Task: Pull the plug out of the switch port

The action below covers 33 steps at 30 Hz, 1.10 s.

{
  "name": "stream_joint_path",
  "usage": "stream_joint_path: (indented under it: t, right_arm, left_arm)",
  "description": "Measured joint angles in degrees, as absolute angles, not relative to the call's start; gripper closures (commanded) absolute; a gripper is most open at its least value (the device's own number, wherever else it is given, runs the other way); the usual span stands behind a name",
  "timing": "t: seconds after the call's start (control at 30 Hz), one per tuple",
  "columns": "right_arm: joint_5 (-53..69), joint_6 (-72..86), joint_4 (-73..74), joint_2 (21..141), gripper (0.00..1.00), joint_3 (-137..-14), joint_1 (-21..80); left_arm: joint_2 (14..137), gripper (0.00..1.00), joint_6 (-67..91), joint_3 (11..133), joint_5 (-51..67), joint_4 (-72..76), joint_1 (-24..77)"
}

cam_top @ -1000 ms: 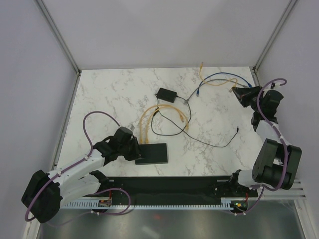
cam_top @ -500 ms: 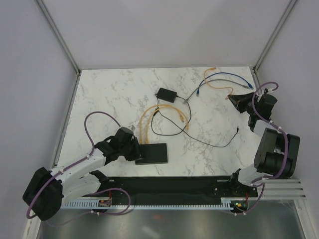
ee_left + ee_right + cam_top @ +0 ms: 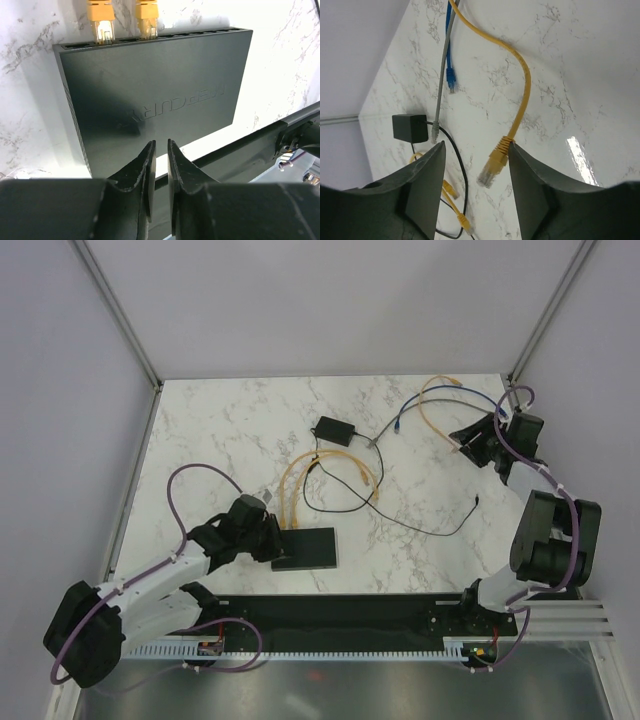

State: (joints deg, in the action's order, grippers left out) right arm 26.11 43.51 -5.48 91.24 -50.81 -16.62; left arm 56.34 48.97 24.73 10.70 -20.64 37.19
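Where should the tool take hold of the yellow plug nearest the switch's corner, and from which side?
Grip the corner yellow plug by its yellow boot, just behind the tip, pinching its two sides. Come from above on the cable side: it sticks straight out of the edge of the switch, and the second plug sits close beside it.

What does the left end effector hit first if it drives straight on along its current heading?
The switch. The left end effector points at the near edge of its top face; the gap to it is unclear. The yellow plugs sit at the far edge, well past that.
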Motion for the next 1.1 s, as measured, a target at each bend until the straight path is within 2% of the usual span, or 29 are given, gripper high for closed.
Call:
stream_joint_path:
  t: [0.07, 0.27, 0.43, 0.53, 0.6, 0.73, 0.9, 1.1]
  right_arm:
    - [23.38, 40.45, -2.2, 89.32, 0.34, -52.29, -14.7]
    - [12.99, 31.27, 8.03, 85.41, 0.31, -58.48, -5.08]
    - [7.44, 25.61, 12.19, 82.83, 0.36, -59.61, 5.82]
    - [10.13, 24.34, 12.19, 83.0, 0.39, -59.59, 12.43]
    - [13.45, 24.4, 10.63, 84.29, 0.44, -59.4, 17.19]
    - [19.31, 26.39, 5.19, 89.91, 0.51, -58.04, 27.64]
    - [23.44, 28.93, 0.47, 99.13, 0.51, -57.67, 38.02]
    - [27.31, 31.79, -3.92, 105.38, 0.43, -57.67, 42.92]
  left_arm:
    - [55.57, 0.78, 48.97, 24.73, 10.66, -20.73, 37.19]
    - [52.14, 0.77, 48.99, 24.73, 9.23, -21.98, 37.19]
    - [49.8, 0.76, 49.04, 24.73, 7.22, -24.01, 37.19]
    - [49.89, 0.76, 49.04, 24.73, 6.02, -24.6, 37.19]
    - [50.28, 0.76, 49.04, 24.73, 5.5, -24.97, 37.19]
    - [51.66, 0.76, 49.04, 24.82, 4.58, -25.5, 37.19]
    - [52.8, 0.76, 49.04, 25.36, 4.51, -26.22, 37.19]
    - [54.13, 0.76, 49.04, 25.61, 4.49, -26.5, 37.19]
